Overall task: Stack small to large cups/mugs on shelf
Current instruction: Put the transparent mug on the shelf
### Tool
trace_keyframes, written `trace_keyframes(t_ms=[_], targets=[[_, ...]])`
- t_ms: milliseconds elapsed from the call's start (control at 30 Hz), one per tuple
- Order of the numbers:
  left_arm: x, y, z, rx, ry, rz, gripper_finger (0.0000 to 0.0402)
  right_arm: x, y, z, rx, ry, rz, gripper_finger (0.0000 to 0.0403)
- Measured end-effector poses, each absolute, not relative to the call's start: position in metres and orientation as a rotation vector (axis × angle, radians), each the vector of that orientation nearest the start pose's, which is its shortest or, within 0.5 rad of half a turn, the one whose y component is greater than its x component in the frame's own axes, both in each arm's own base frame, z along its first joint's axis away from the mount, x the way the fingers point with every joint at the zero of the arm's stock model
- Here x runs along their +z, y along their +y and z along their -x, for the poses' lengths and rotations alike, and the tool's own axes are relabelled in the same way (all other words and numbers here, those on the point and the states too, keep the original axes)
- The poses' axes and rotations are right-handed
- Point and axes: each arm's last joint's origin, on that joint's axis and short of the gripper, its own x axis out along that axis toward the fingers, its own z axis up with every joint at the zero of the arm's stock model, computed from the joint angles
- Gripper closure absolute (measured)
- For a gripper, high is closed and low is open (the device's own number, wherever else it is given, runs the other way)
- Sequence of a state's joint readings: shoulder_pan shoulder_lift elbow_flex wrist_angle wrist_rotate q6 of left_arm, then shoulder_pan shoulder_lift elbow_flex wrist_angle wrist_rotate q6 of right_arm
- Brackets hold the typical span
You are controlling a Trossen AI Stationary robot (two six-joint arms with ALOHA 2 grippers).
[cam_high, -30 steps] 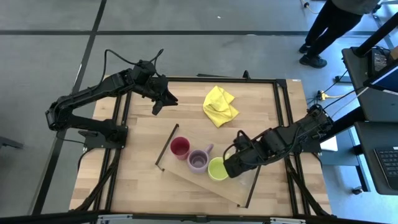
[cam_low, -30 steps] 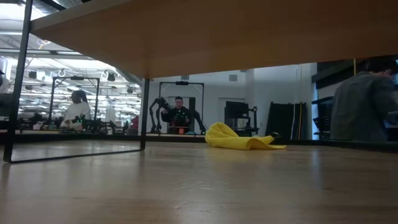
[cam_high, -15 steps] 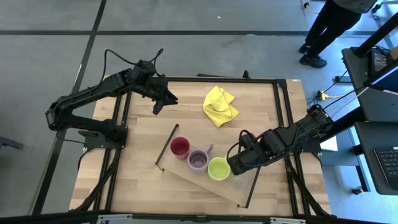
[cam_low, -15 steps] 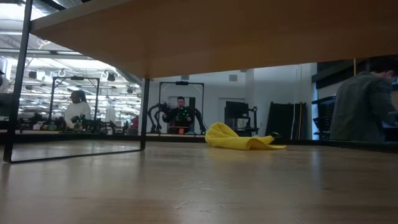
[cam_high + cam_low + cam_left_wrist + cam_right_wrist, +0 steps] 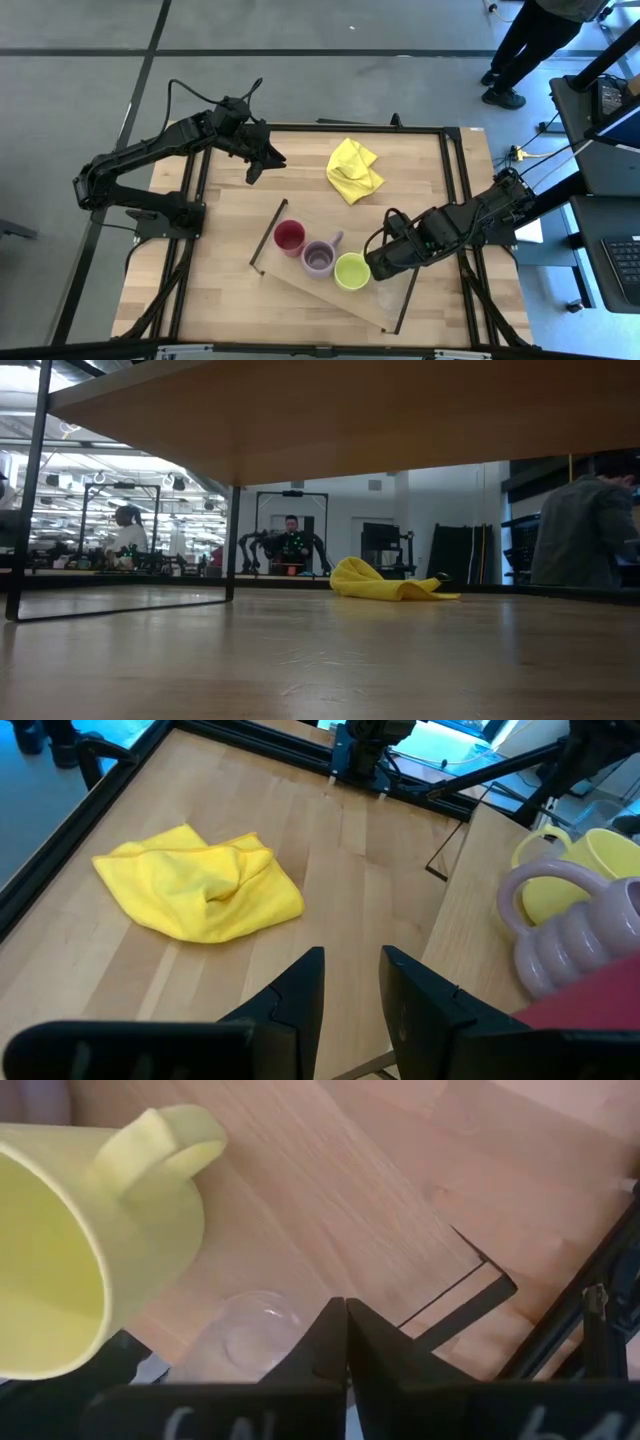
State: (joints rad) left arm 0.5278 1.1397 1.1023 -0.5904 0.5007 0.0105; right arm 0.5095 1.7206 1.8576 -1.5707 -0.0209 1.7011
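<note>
The shelf (image 5: pixel 300 285) lies slanted across the table, and its underside (image 5: pixel 350 420) fills the top of the low view. In a row on it stand a red cup (image 5: pixel 290 237), a purple mug (image 5: pixel 320 259), a yellow-green mug (image 5: pixel 351 271) and a clear glass tumbler (image 5: pixel 388 297). My right gripper (image 5: pixel 377 263) hovers shut and empty just right of the yellow-green mug (image 5: pixel 60 1250), above the tumbler (image 5: pixel 245 1338). My left gripper (image 5: pixel 262 160) waits over the table's far left, slightly open and empty (image 5: pixel 352 985).
A crumpled yellow cloth (image 5: pixel 353 169) lies at the far middle of the table and also shows in the low view (image 5: pixel 385 582). Black rails (image 5: pixel 266 238) stand at the shelf's short ends. A person stands beyond the far right corner (image 5: pixel 530 40).
My right gripper has drawn back a little toward the table's right edge, off the yellow-green mug, which now shows whole. The cups stay where they were.
</note>
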Motion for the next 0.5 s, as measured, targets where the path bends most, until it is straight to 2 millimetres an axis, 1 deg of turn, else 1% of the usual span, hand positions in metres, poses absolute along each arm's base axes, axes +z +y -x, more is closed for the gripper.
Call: trace_keyframes(t_ms=[167, 333, 400, 500], targets=[[0.3394, 0.1049, -0.2075, 0.023, 0.547, 0.298, 0.0308, 0.3616, 0.1505, -0.2678, -0.807, 1.325, -1.027, 0.0391], [0.3394, 0.1049, -0.2075, 0.022, 0.547, 0.298, 0.0308, 0.3618, 0.151, -0.2673, -0.795, 1.351, -1.036, 0.0397], [0.3394, 0.1049, -0.2075, 0.022, 0.546, 0.298, 0.0308, 0.3618, 0.1528, -0.2663, -0.783, 1.375, -1.043, 0.0399], [0.3394, 0.1048, -0.2075, 0.022, 0.547, 0.299, 0.0308, 0.3648, 0.157, -0.2642, -0.762, 1.366, -1.036, 0.0396]])
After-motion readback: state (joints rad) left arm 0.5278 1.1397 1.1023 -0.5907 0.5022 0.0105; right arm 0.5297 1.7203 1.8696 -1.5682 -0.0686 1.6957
